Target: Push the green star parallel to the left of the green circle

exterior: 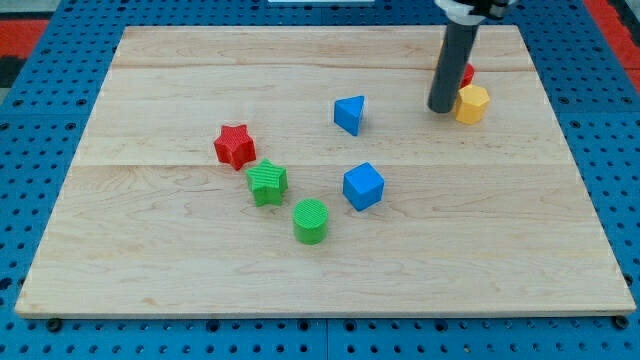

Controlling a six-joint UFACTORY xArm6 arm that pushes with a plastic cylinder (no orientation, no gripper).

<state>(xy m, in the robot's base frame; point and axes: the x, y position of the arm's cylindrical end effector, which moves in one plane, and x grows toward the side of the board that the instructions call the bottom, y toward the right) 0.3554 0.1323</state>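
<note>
Green star [267, 183] is sitting at frame centre-left, up-left of the green circle [311, 221] and near the red star [235, 146]. My tip [441, 108] (a bare rod, grasping nothing) is standing far off, upper right, beside the yellow block [472, 103]; a careless approach risks nudging either neighbour.

Lighting: bright, even, diffuse; I read focus as sharp across the whole view.

I see the table [200, 290] uniformly lit, its wood grain and board seams legible, with no glare patches or blown highlights. Shadows are short, soft and fall close under each object: a faint dark patch at the base of my tip [441, 109], a thin one beneath the green circle [311, 221]. The ribbed faces of the green star [267, 183] resolve clearly. No motion blur. Table edges run straight, so no edge distortion is evident. Colours are saturated.
</note>
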